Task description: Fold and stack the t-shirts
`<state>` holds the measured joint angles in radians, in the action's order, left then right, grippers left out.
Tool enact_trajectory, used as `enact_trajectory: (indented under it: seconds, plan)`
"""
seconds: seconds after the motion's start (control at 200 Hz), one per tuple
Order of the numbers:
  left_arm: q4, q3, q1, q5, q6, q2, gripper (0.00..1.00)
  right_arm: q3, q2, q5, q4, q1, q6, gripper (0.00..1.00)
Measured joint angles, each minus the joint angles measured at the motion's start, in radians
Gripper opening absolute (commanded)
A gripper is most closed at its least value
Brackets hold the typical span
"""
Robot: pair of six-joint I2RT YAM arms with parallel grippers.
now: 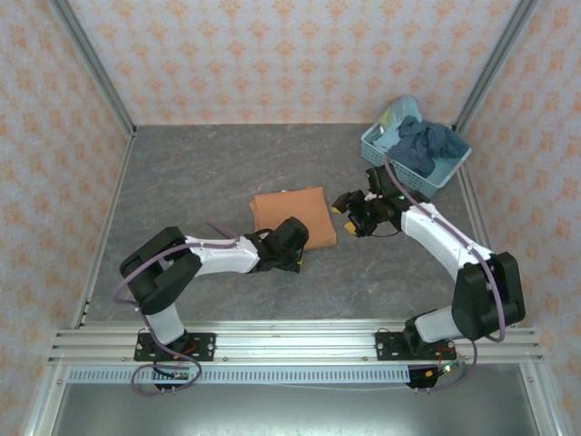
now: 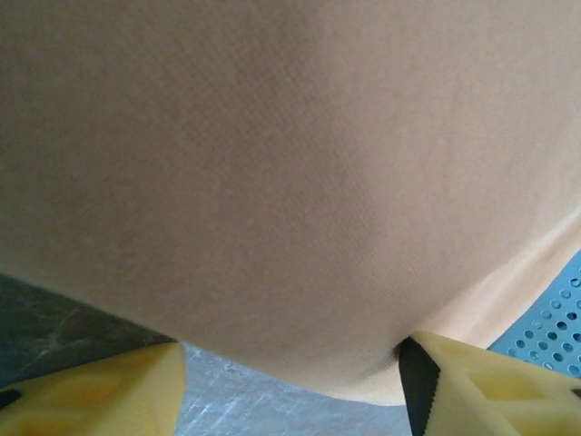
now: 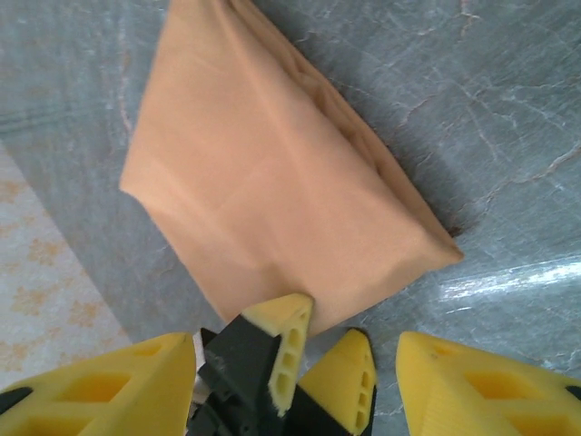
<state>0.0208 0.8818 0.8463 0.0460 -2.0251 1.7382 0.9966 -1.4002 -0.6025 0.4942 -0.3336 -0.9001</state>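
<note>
Left claw gapes at the folded orange t-shirt; it looks soft and limp, so pinch its edge layers. Right claw is spread too, both empty.

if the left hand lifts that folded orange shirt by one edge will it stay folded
Probably not: the orange shirt is soft cloth, its layers gaping along one side, so it likely droops and unfolds. Pushed, being thin, it may wrinkle rather than slide whole.

table left: free | basket: blocks far-right corner | orange shirt: centre
</note>
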Motion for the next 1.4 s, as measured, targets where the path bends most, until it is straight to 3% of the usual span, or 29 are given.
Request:
enact_trajectory:
  seconds: [0.145, 0.255, 0.345, 0.48, 0.686, 0.876, 1.041, 1.186, 1.351, 1.396]
  plan:
    - [0.071, 0.008, -0.005, -0.056, 0.0, 0.051, 0.11, 0.0, 0.02, -0.011, 0.009, 0.0, -0.002, 0.59]
    - [0.132, 0.005, -0.031, -0.089, 0.0, 0.077, 0.0, 0.0, 0.031, -0.023, 0.014, 0.0, -0.009, 0.58]
    - [0.171, -0.014, -0.1, -0.073, 0.0, 0.074, 0.0, 0.0, 0.047, -0.027, 0.022, 0.0, -0.01, 0.54]
    - [0.182, -0.023, -0.315, 0.037, 0.091, 0.061, 0.0, 0.0, 0.069, -0.04, 0.045, 0.0, -0.017, 0.53]
    - [0.029, 0.049, -0.687, 0.237, 0.45, 0.048, 0.0, 0.015, 0.106, -0.068, 0.074, 0.0, -0.016, 0.53]
    - [-0.192, 0.345, -0.955, 0.372, 0.807, 0.214, 0.0, 0.076, 0.113, -0.095, 0.072, 0.0, -0.016, 0.54]
    - [-0.361, 0.644, -1.091, 0.426, 1.024, 0.401, 0.0, 0.109, 0.105, -0.102, 0.072, 0.0, -0.012, 0.54]
    - [-0.517, 0.914, -1.152, 0.449, 1.178, 0.552, 0.0, 0.117, 0.075, -0.101, 0.073, 0.0, -0.012, 0.55]
    - [-0.592, 1.013, -1.172, 0.448, 1.26, 0.615, 0.0, 0.144, 0.05, -0.102, 0.069, 0.0, -0.004, 0.56]
    - [-0.615, 1.038, -1.172, 0.446, 1.274, 0.626, 0.07, 0.15, 0.051, -0.102, 0.054, 0.0, -0.005, 0.57]
